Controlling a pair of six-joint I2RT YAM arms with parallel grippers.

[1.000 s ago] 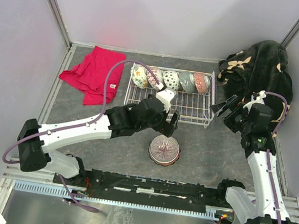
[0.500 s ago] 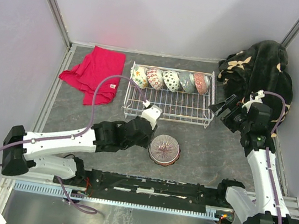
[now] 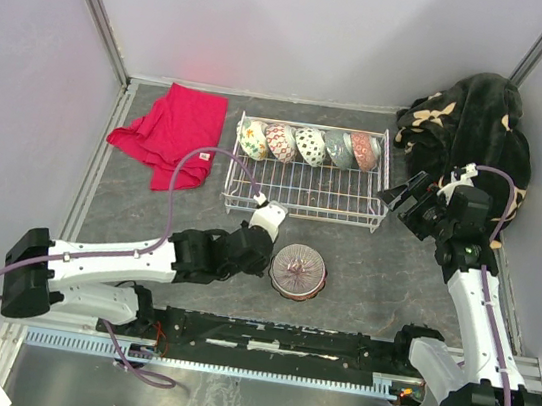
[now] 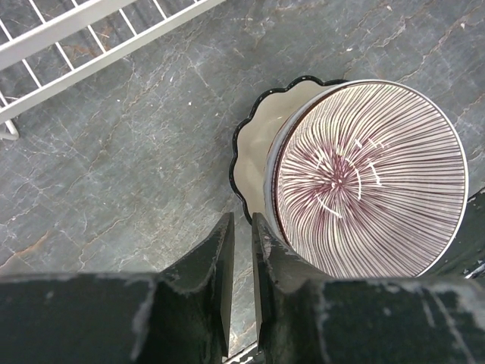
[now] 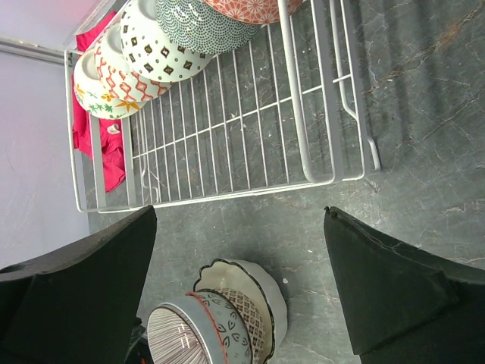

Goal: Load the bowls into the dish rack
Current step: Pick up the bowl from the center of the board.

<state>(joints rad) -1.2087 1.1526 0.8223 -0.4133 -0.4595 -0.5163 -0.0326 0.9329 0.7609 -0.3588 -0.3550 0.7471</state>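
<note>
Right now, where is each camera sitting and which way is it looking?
Top external: up high behind the robot, looking down at the table; the left arm and right arm show, with the dish rack, the bowl stack and the red cloth.
Left wrist: on the left arm, looking down beside the bowl stack; the left gripper shows, nearly shut on nothing.
Right wrist: on the right arm, looking toward the dish rack; the right gripper shows, wide open.
Shared: all three see the bowl stack.
</note>
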